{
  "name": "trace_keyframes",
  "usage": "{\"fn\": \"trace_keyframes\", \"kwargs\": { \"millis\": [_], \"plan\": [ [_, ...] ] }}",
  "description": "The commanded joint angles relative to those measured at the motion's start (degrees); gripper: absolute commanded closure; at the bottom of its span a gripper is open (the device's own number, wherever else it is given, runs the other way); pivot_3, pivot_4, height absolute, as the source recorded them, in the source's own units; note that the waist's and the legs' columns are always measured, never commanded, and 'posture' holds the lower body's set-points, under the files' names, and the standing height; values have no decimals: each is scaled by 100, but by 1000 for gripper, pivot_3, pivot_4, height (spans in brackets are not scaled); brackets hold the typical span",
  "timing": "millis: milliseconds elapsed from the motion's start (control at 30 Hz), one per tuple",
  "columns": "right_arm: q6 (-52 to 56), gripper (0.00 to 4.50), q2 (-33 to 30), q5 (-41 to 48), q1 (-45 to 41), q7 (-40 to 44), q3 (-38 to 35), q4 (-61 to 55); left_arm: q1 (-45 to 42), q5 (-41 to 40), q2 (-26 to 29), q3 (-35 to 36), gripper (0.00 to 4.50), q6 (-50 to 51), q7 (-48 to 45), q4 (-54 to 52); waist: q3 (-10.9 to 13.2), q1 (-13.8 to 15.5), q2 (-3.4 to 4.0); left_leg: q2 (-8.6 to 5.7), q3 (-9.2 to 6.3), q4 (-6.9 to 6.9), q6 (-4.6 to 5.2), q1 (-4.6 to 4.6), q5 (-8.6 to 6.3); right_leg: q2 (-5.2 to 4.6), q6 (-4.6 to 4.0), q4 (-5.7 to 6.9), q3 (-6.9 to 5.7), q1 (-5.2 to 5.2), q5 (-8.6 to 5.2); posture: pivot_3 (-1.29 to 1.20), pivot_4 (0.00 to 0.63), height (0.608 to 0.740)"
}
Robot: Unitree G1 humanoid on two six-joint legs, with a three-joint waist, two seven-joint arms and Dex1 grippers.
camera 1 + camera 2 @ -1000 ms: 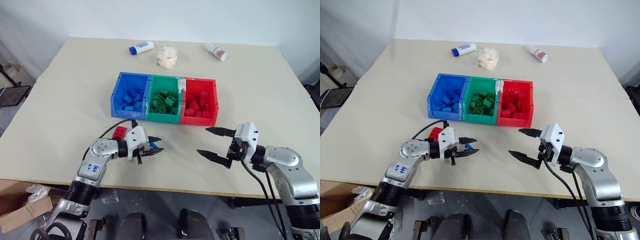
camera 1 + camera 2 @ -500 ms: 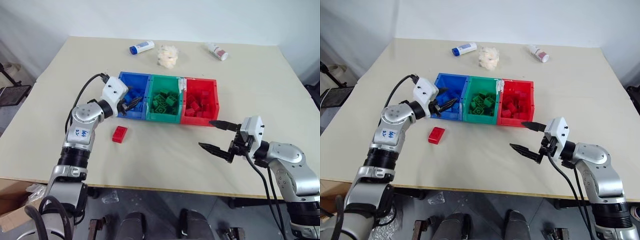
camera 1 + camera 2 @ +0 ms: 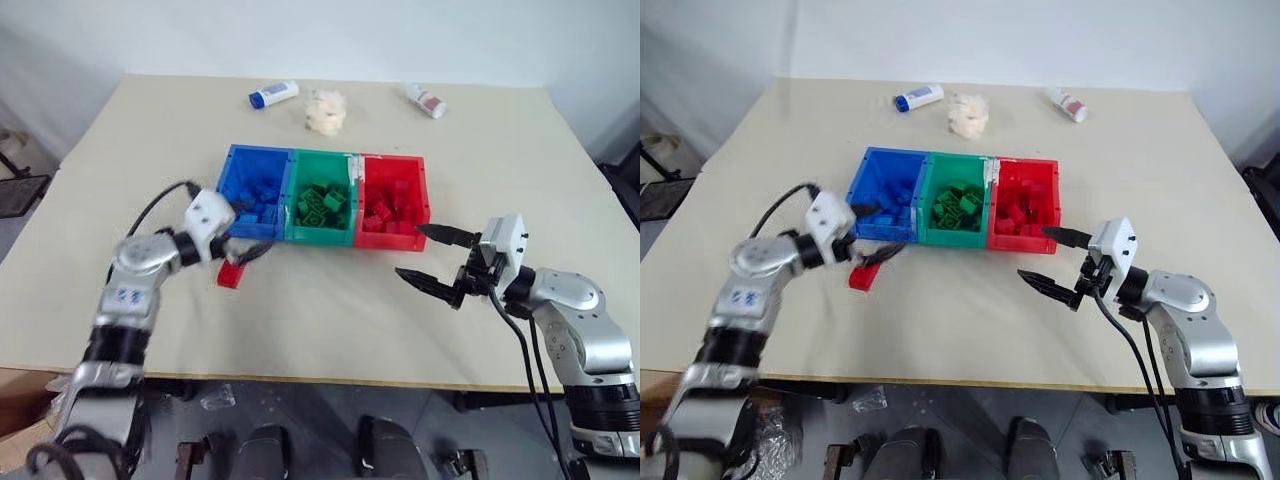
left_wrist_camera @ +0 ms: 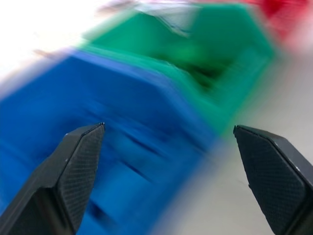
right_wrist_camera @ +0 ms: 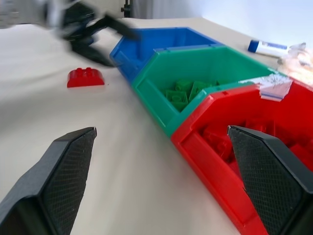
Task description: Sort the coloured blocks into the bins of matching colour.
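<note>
The left tool (image 3: 243, 250) hangs just in front of the blue bin (image 3: 256, 190), fingers spread wide and carrying nothing. In the left wrist view both black fingers (image 4: 73, 166) stand far apart with the blue bin's wall between them. That suits a tool that is done at this bin rather than one reaching for a pick.

Under and just beside that tool lies a red block (image 3: 231, 274) on the bare desk (image 3: 330, 320), flat, studs up, near the blue bin's front corner and well apart from the red bin (image 3: 395, 200). It looks like the one brick left unsorted on the desk, and it sits at the wrong end of the row, so it will need carrying past the green bin (image 3: 322, 195).

The three bins are joined in a row, blue, green, red, each already holding bricks of its own colour.

The right tool (image 3: 432, 260) hovers over the desk just in front of the red bin's near right corner, fingers also released and empty. It seems to be waiting, out of the left arm's way.

At the far edge lie a blue-capped bottle (image 3: 273, 95), a crumpled white wad (image 3: 325, 110) and a red-labelled bottle (image 3: 426, 100), all clear of the work.
</note>
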Motion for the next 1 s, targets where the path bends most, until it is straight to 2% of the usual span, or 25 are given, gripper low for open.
{"fn": "trace_keyframes", "kwargs": {
  "millis": [33, 167, 267, 400, 633, 800, 1000],
  "plan": [
    [-70, 0, -69, 53, -213, 240, 15, 122, 858, -576, 566, 622, 11, 333, -462, -1098, 2, -29, 1, 1, 0, 2, 0, -1, 0, 1, 0, 0, 0, -1, 0, 0, 150, 740],
    [-104, 0, -93, -5, -392, 468, 106, 400, 1965, -984, 1024, 1391, 11, 644, -649, -1709, 4, -8, 1, 4, -6, 10, 1, 2, 1, -1, -2, 8, 2, 3, 0, 0, 150, 740],
    [-115, 0, -66, -15, -503, 572, 154, 537, 2740, -1200, 1248, 1987, 11, 745, -882, -1788, 6, 3, 4, 3, -6, 7, 2, 4, 0, -3, -3, 9, 1, 3, 0, 0, 150, 740],
    [-133, 0, -37, -62, -616, 707, 222, 695, 3234, -1221, 1337, 2286, 11, 635, -1011, -1727, 7, -20, 6, 4, -1, 0, 0, 1, -4, -1, -5, 6, 1, -4, -1, 0, 150, 740],
    [-200, 0, 56, -149, -816, 778, 306, 890, 2519, -884, 1019, 1576, 11, 684, -552, -1589, 7, 59, 6, 3, -1, 4, 0, 2, -3, -2, -5, 10, 2, -3, -1, 0, 150, 740],
    [-202, 0, 40, -154, -694, 714, 254, 755, 1609, -139, 460, 669, 11, 458, 2, -761, 6, 107, 8, 0, 2, 4, 0, 1, -3, -1, -5, 11, 1, -3, -1, 0, 150, 740],
    [-184, 0, -27, -141, -534, 595, 133, 585, 1004, 370, 137, 219, 11, 237, 429, -18, 4, 105, 5, -1, 5, 6, -1, 3, -3, -2, -4, 14, 4, -2, 0, 0, 150, 740]
  ]
}}
